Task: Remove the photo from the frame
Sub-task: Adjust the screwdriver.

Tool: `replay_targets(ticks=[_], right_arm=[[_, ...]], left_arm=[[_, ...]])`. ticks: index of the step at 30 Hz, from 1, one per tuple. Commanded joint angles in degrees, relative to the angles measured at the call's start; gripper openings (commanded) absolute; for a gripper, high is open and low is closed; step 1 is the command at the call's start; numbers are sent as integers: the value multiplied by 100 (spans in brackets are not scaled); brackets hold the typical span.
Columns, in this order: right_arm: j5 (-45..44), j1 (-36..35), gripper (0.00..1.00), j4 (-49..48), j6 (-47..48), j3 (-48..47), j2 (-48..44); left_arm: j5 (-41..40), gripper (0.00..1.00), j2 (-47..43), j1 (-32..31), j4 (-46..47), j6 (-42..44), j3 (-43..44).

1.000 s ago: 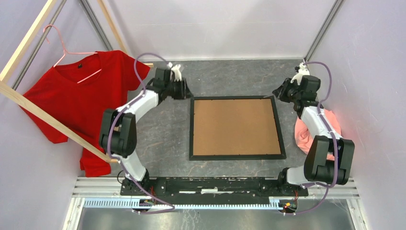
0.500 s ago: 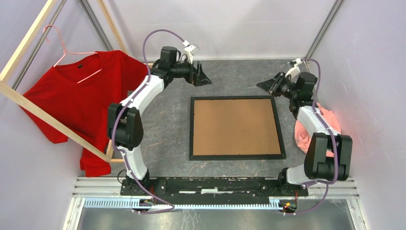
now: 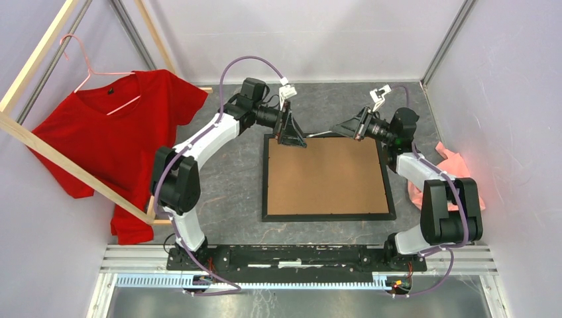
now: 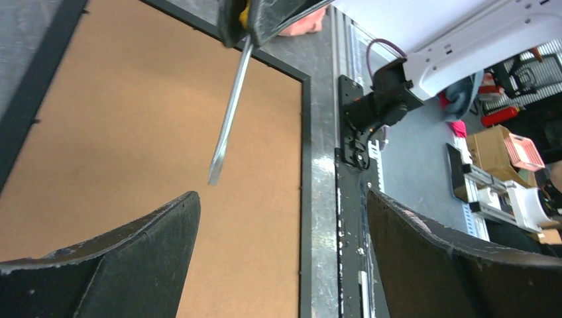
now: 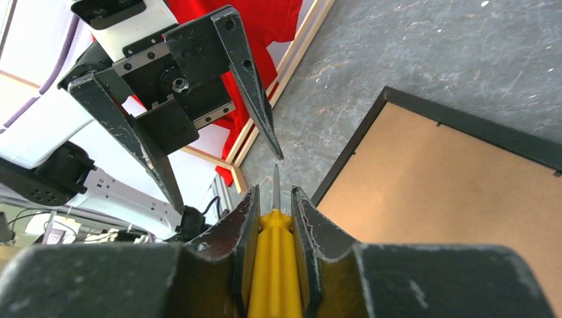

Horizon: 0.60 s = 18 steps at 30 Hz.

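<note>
Dark grey veined tabletop (image 3: 225,179) between pale lilac walls. Flat on it, back up, the thin black rectangular frame (image 3: 265,179), filled with a matte brown backing board (image 3: 325,175); cannot see the photo. Above the frame's far left corner, the left gripper (image 3: 295,140), 2 tapered black fingers (image 4: 132,252) spread wide, empty. Opposite, the right gripper (image 5: 273,199), clamped on a yellow-handled screwdriver (image 5: 272,271), slim metal blade forward. Far left, red T-shirt (image 3: 112,139) against a pale wooden rack (image 3: 38,50).
</note>
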State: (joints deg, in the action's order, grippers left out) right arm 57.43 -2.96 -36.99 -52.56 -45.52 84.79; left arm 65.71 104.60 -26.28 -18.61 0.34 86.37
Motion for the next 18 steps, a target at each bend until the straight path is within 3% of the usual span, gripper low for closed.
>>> replay_targets(ticks=[1,11,18], right_arm=[[520,-55,0,-1015,-384,170,-244],[550,-85,0,-913,-217,234,-516],[457,-118,0,-1272,-447,413,-336]], left_arm=[[458,99,-332,-259,-31,289,-40],[356,95,-275,-284,-133,391,-30],[861,82,-163,-371,-140,396,-45]])
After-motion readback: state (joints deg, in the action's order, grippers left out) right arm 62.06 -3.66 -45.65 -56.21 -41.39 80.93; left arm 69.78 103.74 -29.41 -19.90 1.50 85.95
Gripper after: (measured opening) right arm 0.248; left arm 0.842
